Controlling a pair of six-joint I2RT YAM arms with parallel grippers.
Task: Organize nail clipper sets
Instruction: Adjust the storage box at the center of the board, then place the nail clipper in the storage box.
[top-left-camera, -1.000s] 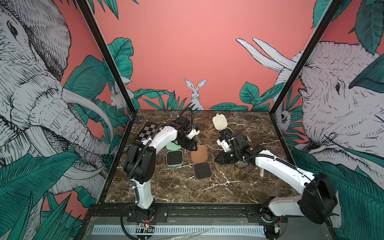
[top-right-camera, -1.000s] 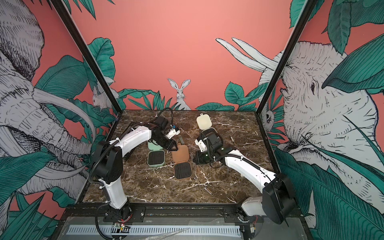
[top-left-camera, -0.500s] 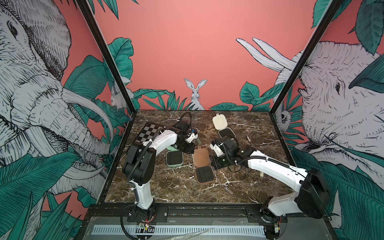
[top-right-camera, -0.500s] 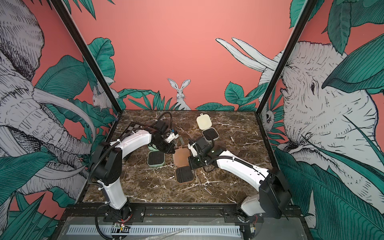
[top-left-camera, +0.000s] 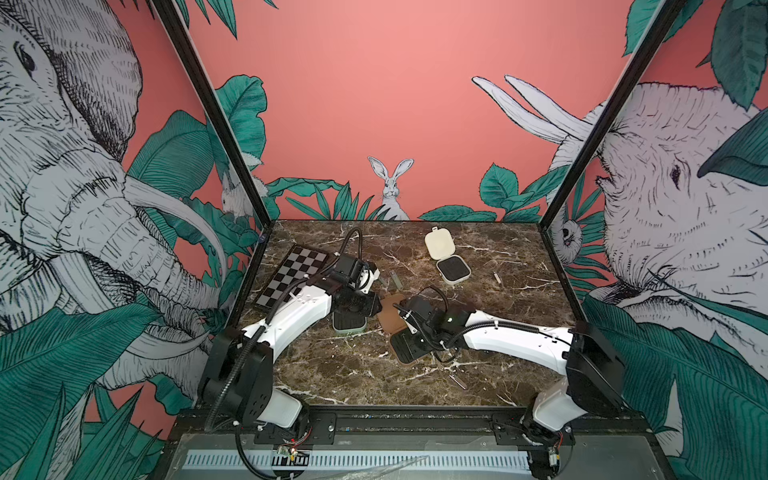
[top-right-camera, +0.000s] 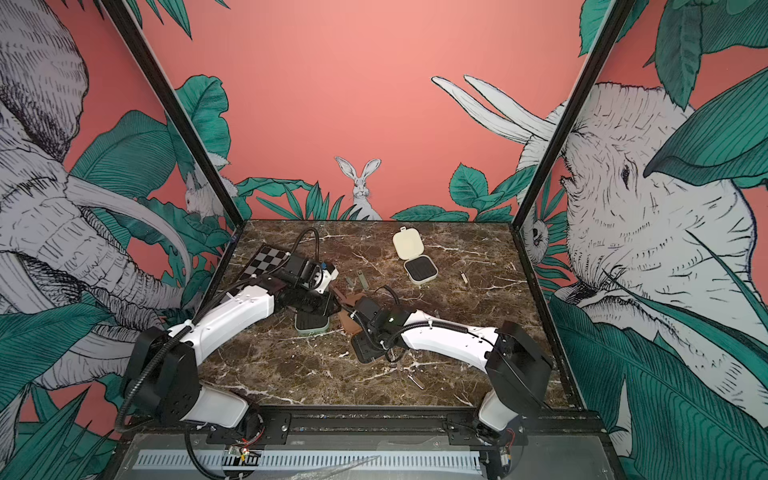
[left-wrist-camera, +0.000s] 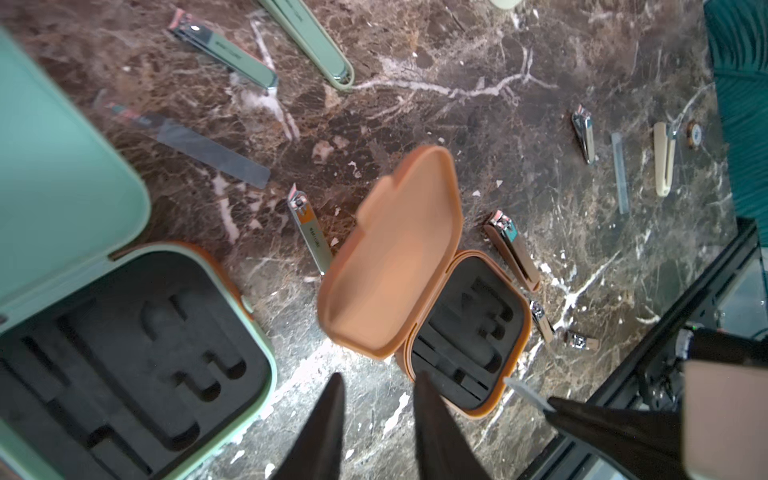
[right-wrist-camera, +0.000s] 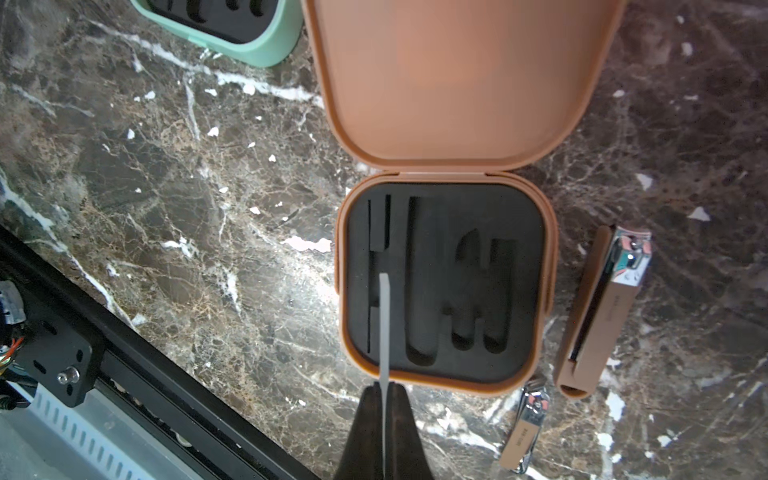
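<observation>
The brown case (right-wrist-camera: 444, 376) lies open, its lid (right-wrist-camera: 461, 83) folded back and the black insert (right-wrist-camera: 444, 232) empty. My right gripper (right-wrist-camera: 385, 387) is shut on a thin grey nail file (right-wrist-camera: 384, 324), whose tip hangs over the insert's narrow slot. In the left wrist view my left gripper (left-wrist-camera: 378, 379) stands open and empty above bare marble, between the open mint green case (left-wrist-camera: 266, 361) and the brown case (left-wrist-camera: 513, 365). The cream case (top-left-camera: 446, 257) lies open at the back. Brown clippers (right-wrist-camera: 602, 307) rest beside the brown case.
Loose tools are scattered on the marble: green clippers (left-wrist-camera: 226, 50), a clear file (left-wrist-camera: 208, 149), a brown clipper (left-wrist-camera: 309, 232) and cream tools (left-wrist-camera: 664, 162). A checkerboard (top-left-camera: 293, 276) lies at the back left. The black frame rail (right-wrist-camera: 124, 365) runs along the near edge.
My right arm has swung left from near the cream case to over the brown case's base, carrying the file. My left gripper has drawn back a little towards the near side.
</observation>
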